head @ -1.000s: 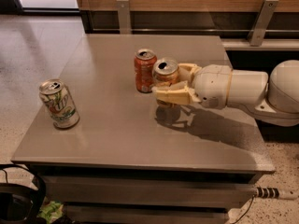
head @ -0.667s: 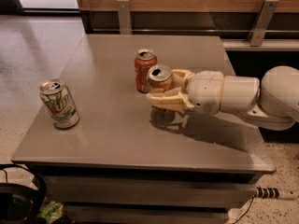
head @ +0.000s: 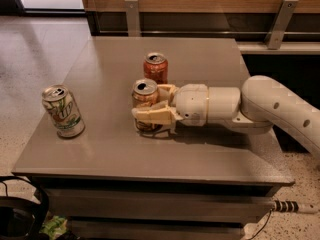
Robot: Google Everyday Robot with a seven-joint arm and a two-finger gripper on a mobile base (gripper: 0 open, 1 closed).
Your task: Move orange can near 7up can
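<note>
The orange can (head: 144,94), pale tan-orange with a silver top, stands upright near the middle of the grey table (head: 110,149), held in my gripper (head: 150,108). The gripper reaches in from the right on a white arm and its cream fingers (head: 152,116) are shut around the can's body. The 7up can (head: 63,111), whitish with green streaks, stands upright at the table's left edge, well to the left of the held can.
A deeper red-orange can (head: 156,67) stands just behind the held can. The white arm (head: 260,109) crosses the table's right side. A wooden wall with metal brackets (head: 132,14) runs along the back. A black bag or basket with a handle is at lower left.
My gripper has carried the orange can leftward and slightly toward the front, away from the red-orange can and closer to the 7up can.
</note>
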